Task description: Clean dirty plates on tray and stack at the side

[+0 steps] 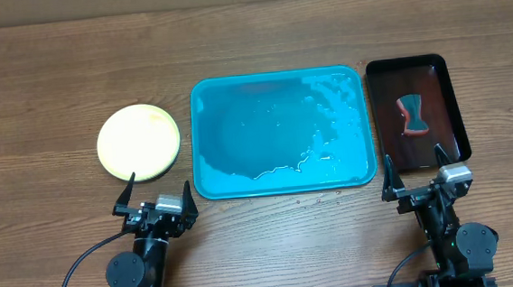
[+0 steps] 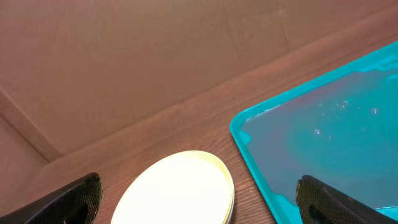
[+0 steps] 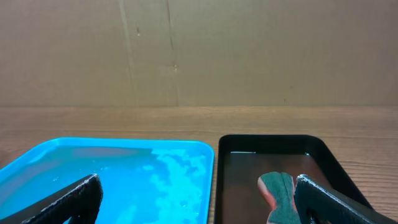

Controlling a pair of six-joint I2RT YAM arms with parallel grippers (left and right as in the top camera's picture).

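Note:
The plates (image 1: 139, 142) lie stacked on the table left of the tray, a clean pale yellow one on top; the stack's edge shows in the left wrist view as plates (image 2: 180, 190). The turquoise tray (image 1: 283, 182) sits mid-table, wet with water and suds, with no plate on it; it also shows as the tray (image 2: 249, 121) and the tray (image 3: 37, 155). My left gripper (image 1: 154, 196) rests open near the front edge, just below the stack. My right gripper (image 1: 415, 170) stands open below the black tray. Neither holds anything.
A glossy black tray (image 1: 373, 108) at the right holds a teal and red sponge (image 1: 413, 117), seen also as the sponge (image 3: 280, 193) inside the black tray (image 3: 219, 180). A cardboard wall (image 3: 199, 50) stands behind the table.

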